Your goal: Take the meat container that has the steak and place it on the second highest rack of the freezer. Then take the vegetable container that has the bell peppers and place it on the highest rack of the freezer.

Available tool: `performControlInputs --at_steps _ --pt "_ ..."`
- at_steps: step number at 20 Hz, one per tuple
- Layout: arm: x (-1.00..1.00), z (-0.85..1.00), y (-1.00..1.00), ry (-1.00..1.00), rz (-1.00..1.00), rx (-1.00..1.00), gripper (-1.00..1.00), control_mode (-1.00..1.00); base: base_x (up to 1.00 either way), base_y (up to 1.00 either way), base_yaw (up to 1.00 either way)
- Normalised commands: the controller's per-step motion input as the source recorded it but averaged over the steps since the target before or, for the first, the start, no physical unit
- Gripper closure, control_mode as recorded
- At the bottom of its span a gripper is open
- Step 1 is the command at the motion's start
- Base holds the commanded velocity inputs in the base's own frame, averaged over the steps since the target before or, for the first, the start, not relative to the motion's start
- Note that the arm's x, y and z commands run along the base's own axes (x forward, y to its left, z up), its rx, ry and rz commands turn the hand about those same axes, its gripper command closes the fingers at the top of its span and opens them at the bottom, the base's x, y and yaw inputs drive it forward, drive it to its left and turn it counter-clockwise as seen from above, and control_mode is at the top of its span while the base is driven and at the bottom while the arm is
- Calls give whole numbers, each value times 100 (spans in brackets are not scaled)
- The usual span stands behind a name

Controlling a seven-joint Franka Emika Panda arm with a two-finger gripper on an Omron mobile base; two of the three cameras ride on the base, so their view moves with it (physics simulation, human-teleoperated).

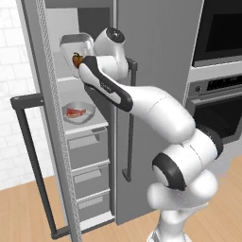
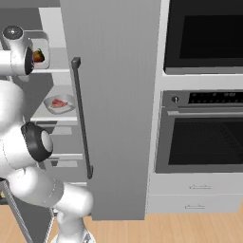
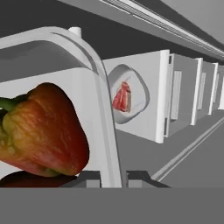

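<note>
While the gripper (image 3: pixel 114 175) pinches the thin rim of the pepper tub (image 1: pixel 75 43), the tub hangs tilted over the top shelf (image 1: pixel 71 79) inside the open freezer (image 1: pixel 52 118). The steak (image 1: pixel 74 112) sits in its tub (image 1: pixel 78 113) on the shelf below, near that shelf's front edge.

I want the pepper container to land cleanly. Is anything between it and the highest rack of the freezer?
Nothing visible. The gripper is shut on the wall of the vegetable container with the bell peppers, just above the highest rack. The steak container sits one shelf lower, out of the way.
</note>
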Motion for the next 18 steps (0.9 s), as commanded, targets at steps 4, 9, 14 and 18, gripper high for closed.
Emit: performControlInputs --at_steps 4,9,14,18 --pt "47 -2 26 7 -1 -1 100 -100 0 0 0" --pt "42 -16 4 5 -7 -6 100 -100 0 0 0" --pt "45 -24 0 1 -10 -6 100 -100 0 0 0" --pt "84 -2 8 1 -5 -1 -100 -100 0 0 0"
